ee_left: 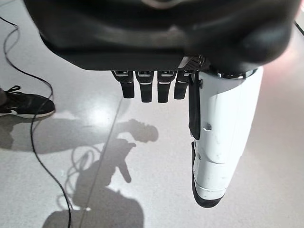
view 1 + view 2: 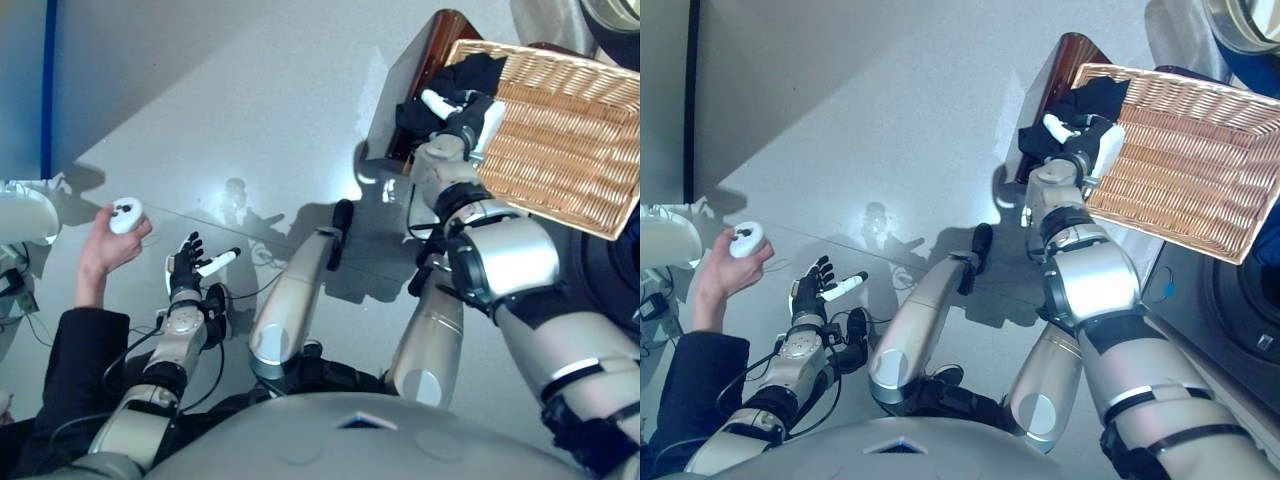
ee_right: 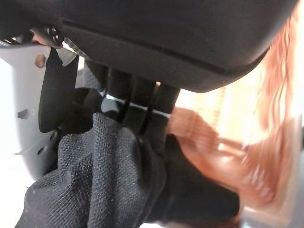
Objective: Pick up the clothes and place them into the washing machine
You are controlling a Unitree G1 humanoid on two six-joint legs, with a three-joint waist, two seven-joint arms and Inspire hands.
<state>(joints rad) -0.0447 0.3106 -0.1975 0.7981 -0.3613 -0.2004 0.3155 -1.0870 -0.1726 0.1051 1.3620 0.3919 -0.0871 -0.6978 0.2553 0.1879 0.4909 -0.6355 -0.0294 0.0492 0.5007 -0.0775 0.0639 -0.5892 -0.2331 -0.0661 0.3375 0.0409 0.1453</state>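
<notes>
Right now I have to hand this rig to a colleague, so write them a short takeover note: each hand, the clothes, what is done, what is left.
Right hand: shut on the black garment at the far left corner of the wicker basket; the right wrist view shows its fingers curled into the mesh cloth.
Left hand: open, holding nothing, low over the floor.
A person's hand holds a small white controller beside the left hand.
Done: garment gripped.
Left: lift it from the basket and put it into the washing machine, whose drum rim shows beyond the basket.
</notes>
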